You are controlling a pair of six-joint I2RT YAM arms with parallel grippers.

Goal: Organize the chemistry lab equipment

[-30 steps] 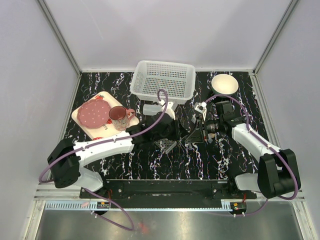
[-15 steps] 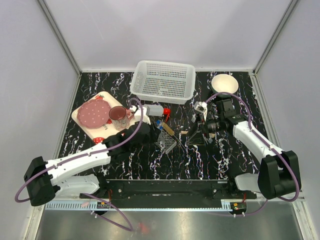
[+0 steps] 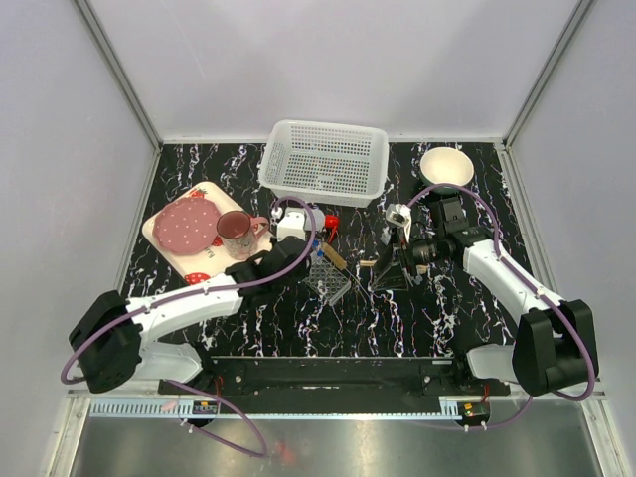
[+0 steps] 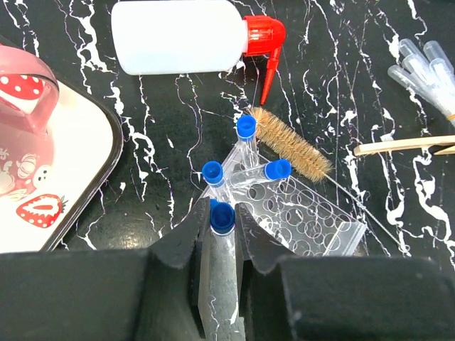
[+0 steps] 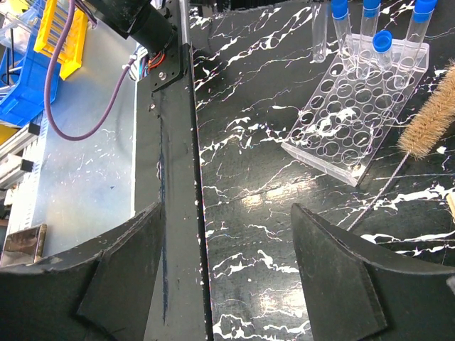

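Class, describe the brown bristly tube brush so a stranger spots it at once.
Find the white perforated plastic basket at the back of the table. In front lies a white squeeze bottle with a red spout; the brush lies at that spout's tip, beside the clear tube rack. It alone is brown and fuzzy.

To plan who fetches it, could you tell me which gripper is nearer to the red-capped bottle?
Left. The left gripper, shut on a blue-capped tube, hovers just near-side of the red-capped bottle; the right gripper, open, is farther away, across the tube rack.
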